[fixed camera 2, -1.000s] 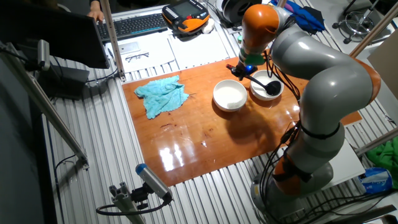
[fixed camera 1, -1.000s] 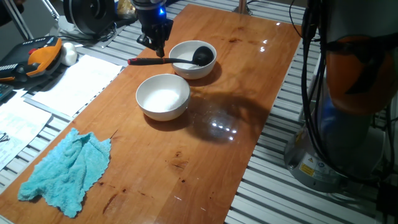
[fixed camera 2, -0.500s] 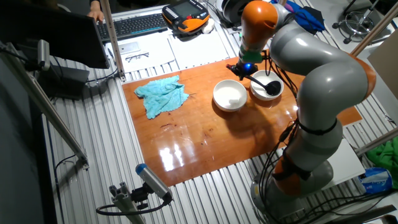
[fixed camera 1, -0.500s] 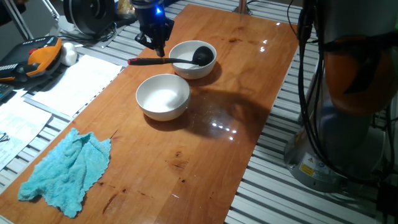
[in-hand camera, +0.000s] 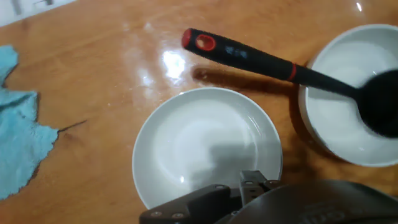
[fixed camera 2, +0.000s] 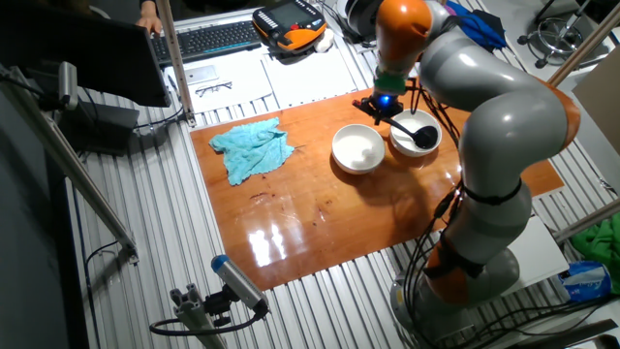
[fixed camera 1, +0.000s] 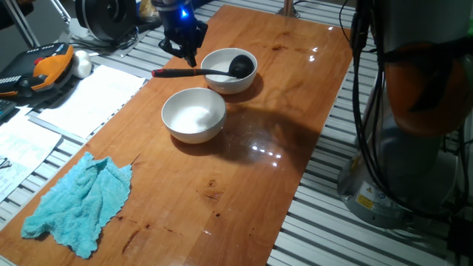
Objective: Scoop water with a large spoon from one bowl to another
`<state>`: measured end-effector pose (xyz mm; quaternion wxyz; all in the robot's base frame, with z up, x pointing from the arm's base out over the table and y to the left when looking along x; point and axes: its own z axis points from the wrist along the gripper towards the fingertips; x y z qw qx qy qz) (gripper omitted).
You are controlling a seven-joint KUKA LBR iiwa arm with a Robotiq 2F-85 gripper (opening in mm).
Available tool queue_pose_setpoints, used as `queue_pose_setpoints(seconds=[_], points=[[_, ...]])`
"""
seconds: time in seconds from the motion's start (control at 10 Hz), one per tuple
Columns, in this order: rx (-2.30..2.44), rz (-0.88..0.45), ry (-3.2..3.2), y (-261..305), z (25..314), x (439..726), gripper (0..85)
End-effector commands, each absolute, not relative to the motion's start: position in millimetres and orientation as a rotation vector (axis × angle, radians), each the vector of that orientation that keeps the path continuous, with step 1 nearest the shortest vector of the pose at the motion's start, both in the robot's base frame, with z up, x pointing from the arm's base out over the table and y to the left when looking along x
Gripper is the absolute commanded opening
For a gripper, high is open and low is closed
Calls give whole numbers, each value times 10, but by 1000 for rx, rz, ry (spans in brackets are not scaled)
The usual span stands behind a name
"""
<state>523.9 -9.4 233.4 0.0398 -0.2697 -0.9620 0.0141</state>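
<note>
The large spoon [fixed camera 1: 207,71] rests with its black head inside the far white bowl [fixed camera 1: 230,71], its red-ended handle jutting over the rim above the wooden table [fixed camera 1: 281,118]. The near white bowl [fixed camera 1: 194,114] sits just beside it; any water in either is too faint to see. The gripper [fixed camera 1: 188,58] hovers above the handle; its fingers are closed. A blue cloth [fixed camera 1: 77,203] lies well apart.
</note>
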Motion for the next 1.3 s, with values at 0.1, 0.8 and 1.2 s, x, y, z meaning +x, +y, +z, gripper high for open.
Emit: queue_pose_setpoints(seconds=[0.1, 0.8, 1.2], points=[[-1376, -9, -2760, -105, 2346, 5233, 0], [-1917, 57, -2538, -147, 2345, 5238, 0], [-2045, 70, -2374, -165, 2323, 5280, 0]])
